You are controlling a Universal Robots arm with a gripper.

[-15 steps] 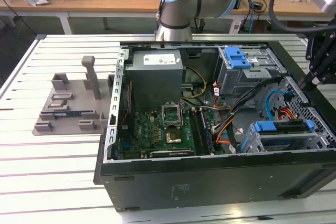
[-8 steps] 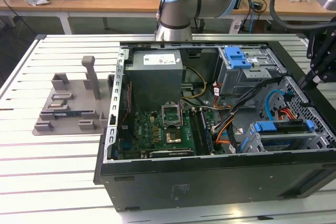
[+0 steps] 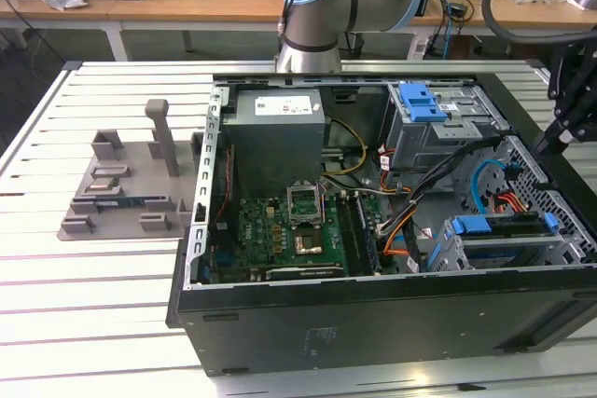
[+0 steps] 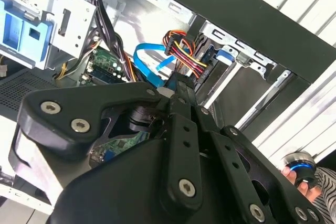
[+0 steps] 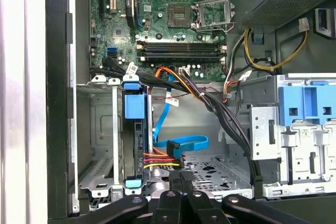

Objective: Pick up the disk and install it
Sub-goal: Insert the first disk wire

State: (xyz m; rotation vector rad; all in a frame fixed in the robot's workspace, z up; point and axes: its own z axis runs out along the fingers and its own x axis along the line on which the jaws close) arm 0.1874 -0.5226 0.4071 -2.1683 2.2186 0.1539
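Note:
The disk (image 5: 133,109) sits on edge in the lower drive cage (image 5: 100,145) of the open computer case, a blue rail along its visible side. Red, yellow and black power wires and a blue data cable run towards its end. In the exterior view the disk (image 3: 494,227) lies in the cage at the case's near right corner. My gripper (image 5: 181,178) hovers away from this cage, fingertips together and nothing between them. In the exterior view my gripper (image 3: 546,137) hangs over the case's right wall. Its black linkage is also in the second wrist view, with my gripper (image 4: 181,86) pointing down at the cables.
A grey slotted holder stand (image 3: 126,188) stands on the slatted table at the exterior view's left. An upper drive cage with a blue latch (image 3: 422,102) sits at the case's back right. Motherboard (image 3: 284,230) and loose cables fill the case. A hand (image 4: 310,182) shows beside the case.

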